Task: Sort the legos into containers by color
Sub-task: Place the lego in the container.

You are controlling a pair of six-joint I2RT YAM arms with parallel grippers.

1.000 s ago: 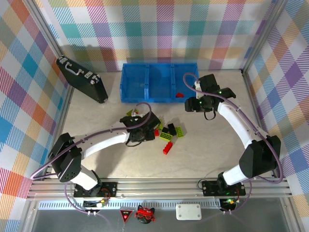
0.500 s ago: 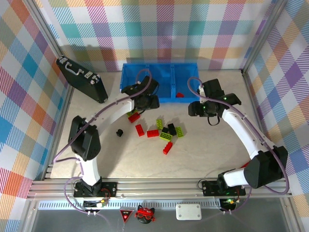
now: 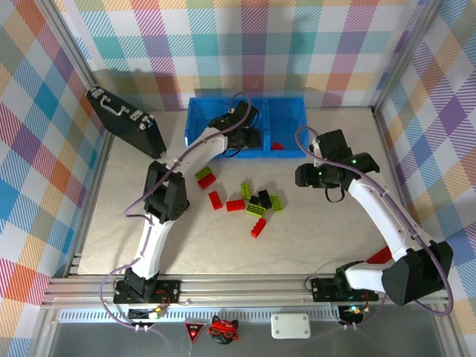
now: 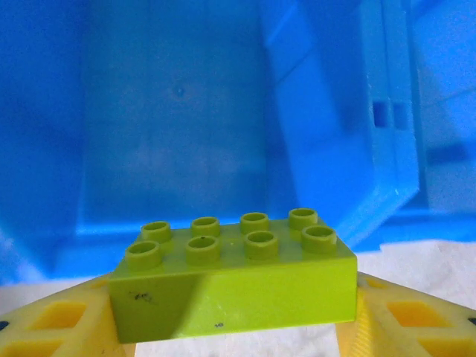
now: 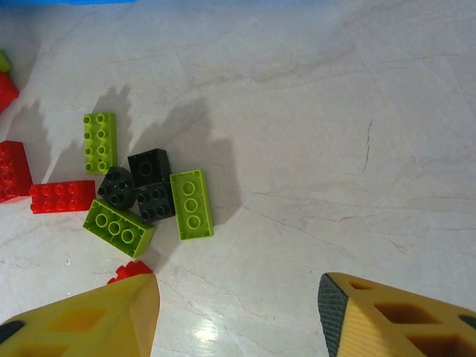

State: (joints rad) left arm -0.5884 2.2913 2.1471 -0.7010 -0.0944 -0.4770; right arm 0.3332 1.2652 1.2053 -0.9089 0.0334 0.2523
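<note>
Lime green lego brick (image 4: pixel 234 282), light, rigid and smooth-sided, is pinched at its short ends by the left fingers (image 4: pixel 44 327) over the middle compartment of the blue containers (image 3: pixel 201 130). Loose legos (image 3: pixel 256 204) lie on the desk (image 3: pixel 167 258) in front of the containers. The right fingers (image 5: pixel 97 312) hover there, spread and empty.

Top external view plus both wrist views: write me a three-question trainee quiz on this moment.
1. True or false: the left gripper is shut on a black brick.
2. What does the right gripper hold? A) nothing B) a black brick C) a lime green brick
3. Which colour of brick lies in the blue bin's right compartment?
Key: 1 false, it grips a lime green two-by-four brick. 2 A, its jaws stand open above the table. 3 a red brick.
</note>
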